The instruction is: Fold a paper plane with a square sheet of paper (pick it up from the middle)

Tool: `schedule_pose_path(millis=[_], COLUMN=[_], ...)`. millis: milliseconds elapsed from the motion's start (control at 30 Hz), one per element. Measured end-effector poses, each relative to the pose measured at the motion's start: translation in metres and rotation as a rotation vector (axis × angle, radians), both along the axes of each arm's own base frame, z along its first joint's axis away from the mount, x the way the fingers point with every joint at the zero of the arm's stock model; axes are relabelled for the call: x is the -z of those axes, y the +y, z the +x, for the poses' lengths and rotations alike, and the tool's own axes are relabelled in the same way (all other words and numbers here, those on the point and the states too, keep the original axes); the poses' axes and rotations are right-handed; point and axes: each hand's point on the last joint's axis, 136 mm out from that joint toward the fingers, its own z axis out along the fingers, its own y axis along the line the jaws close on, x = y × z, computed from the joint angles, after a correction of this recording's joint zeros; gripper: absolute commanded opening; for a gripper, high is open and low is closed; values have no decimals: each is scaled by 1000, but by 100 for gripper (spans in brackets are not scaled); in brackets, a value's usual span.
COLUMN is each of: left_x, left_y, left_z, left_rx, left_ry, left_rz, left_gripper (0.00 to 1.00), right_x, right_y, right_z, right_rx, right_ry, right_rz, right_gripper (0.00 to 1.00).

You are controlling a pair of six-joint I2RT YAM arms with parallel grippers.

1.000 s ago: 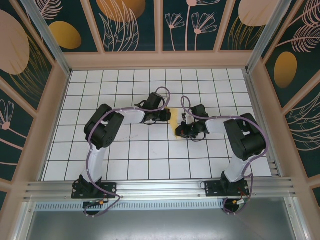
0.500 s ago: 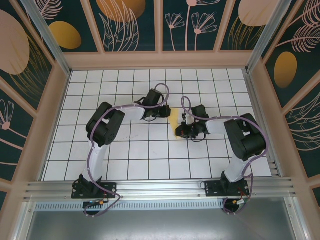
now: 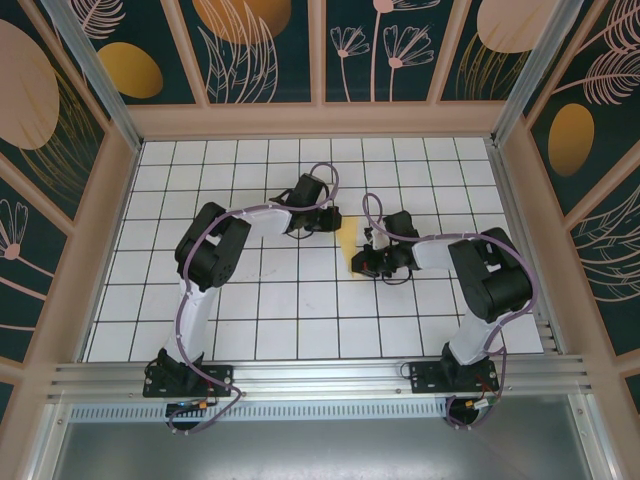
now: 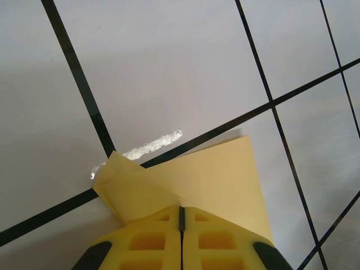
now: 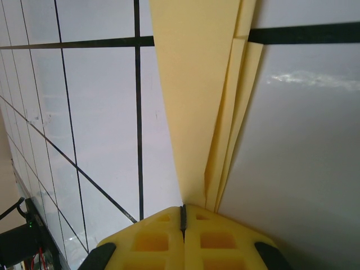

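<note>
**A:** Top view?
**B:** Your paper (image 3: 347, 239) lies mid-desk (image 3: 130, 300), between the left pincer (image 3: 329, 224) and the right pincer (image 3: 356, 263), with free tiles all around.
**A:** Left wrist?
**B:** Your left pincer (image 4: 181, 212) is pressed together, pressing down on the paper (image 4: 216, 174) at its fold.
**A:** Right wrist?
**B:** Your right pincer (image 5: 183, 211) is clamped on the paper's (image 5: 194, 84) layered edges.

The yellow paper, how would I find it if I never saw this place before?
Look at the white table with black grid lines, inside the flowery walls. Near its middle, the left gripper presses down on the paper and the right gripper pinches it. It is the one thin, pale yellow, folded sheet on the tiles.
</note>
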Motion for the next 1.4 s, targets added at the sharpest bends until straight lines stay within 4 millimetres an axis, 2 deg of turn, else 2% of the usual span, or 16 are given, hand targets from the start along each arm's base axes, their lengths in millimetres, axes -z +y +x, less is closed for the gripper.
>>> schedule_pose_path(millis=[267, 467, 567, 700, 800, 867, 967, 1067, 1133, 1233, 1333, 1400], left_x=[0, -1, -1, -3, -5, -10, -26, -51, -66, -78, -77, -71], left_y=[2, 11, 21, 44, 59, 65, 72, 79, 84, 92, 96, 97], left_z=[7, 24, 40, 63, 72, 72, 60, 45, 37, 27, 17, 10], left_rx=[-10, -42, -77, -145, -185, -201, -228, -266, -297, -338, -364, -376], left_ry=[16, -1, -32, -68, -80, -86, -88, -98, -104, -99, -72, -48], left_rz=[-7, -6, 16, 60, 84, 90, 80, 46, 18, -7, -16, -8], left_gripper=[9, 9, 9, 10, 12, 14, 20, 27, 31, 36, 40, 42], right_x=[0, 0, 0, 0, -1, -2, -5, -9, -19, -51, -89, -107], right_y=[0, 0, 0, 0, 0, 0, 0, -1, 0, 3, 3, -3], right_z=[0, 0, 0, 0, 0, 1, 0, 1, 7, 27, 47, 59], right_rx=[0, 0, 0, 1, 1, 1, 3, 14, 28, 52, 83, 120], right_ry=[-9, -9, -9, -10, -11, -15, -5, 9, -2, -97, -224, -298], right_rz=[3, 3, 4, 4, 4, 6, 1, -19, -24, -11, -1, -18], right_gripper=[0, 0, 0, 0, 0, 0, 0, 10, 20, 30, 36, 41])
